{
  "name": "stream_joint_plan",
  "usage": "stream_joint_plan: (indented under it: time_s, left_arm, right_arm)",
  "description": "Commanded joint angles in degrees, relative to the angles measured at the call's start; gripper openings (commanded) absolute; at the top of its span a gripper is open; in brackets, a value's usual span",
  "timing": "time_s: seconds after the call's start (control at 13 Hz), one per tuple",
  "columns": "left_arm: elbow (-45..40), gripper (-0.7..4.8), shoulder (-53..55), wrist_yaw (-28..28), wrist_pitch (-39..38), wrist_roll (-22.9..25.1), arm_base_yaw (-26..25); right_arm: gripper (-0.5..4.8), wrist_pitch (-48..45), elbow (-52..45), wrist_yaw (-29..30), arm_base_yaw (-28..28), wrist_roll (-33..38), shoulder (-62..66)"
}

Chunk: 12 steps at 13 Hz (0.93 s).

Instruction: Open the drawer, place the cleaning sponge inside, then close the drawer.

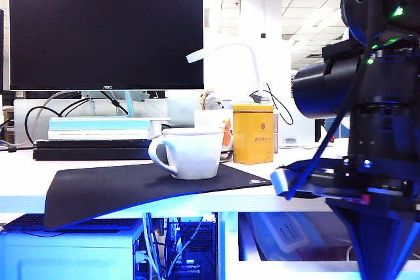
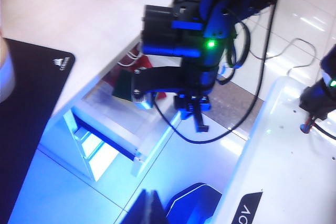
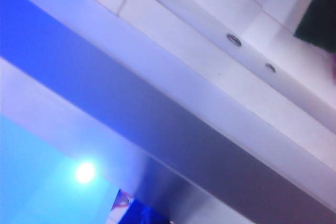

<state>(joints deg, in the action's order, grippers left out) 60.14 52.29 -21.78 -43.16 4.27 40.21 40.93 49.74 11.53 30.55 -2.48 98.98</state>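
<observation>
Below the desk edge: you are closing the drawer [image 2: 157, 142] with the cleaning sponge [image 2: 122, 83] inside.
Right gripper [image 2: 137, 88], pinched tight and empty, is working at the drawer; be pushing squarely mid-front. Left gripper [image 2: 152, 211] is hovering aside, and it is shut on nothing.

The white drawer [image 2: 137, 129] stands pulled open under the desk; dark green sponge [image 2: 122, 83] inside

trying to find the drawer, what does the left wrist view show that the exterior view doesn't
Only the left wrist view: a dark green patch inside the drawer.
Only the exterior view: monitor, yellow tin.
Both: the black mat, the cup's edge, the drawer pulled open under the desk edge and the right arm over it; only the left wrist view shows the left gripper's and the right gripper's tips.
</observation>
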Motion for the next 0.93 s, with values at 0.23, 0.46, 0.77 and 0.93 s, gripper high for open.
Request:
stream_joint_plan:
  time_s: [0.23,0.46,0.77,0.93]
  left_arm:
    - [0.1,-0.06,-0.1,-0.5,0.3,0.2,0.0]
    - [0.1,-0.06,-0.1,-0.5,0.3,0.2,0.0]
    - [0.1,-0.06,-0.1,-0.5,0.3,0.2,0.0]
    - [0.1,-0.06,-0.1,-0.5,0.3,0.2,0.0]
  right_arm:
    - [-0.01,-4.9,0.1,-1.7,0.1,1.0,-0.1]
    - [-0.01,-7.3,0.1,-4.1,0.1,1.0,-0.1]
    - [-0.01,-12.1,0.1,-5.7,0.1,2.5,0.0]
    - [-0.01,-14.9,0.1,-6.3,0.1,2.9,0.0]
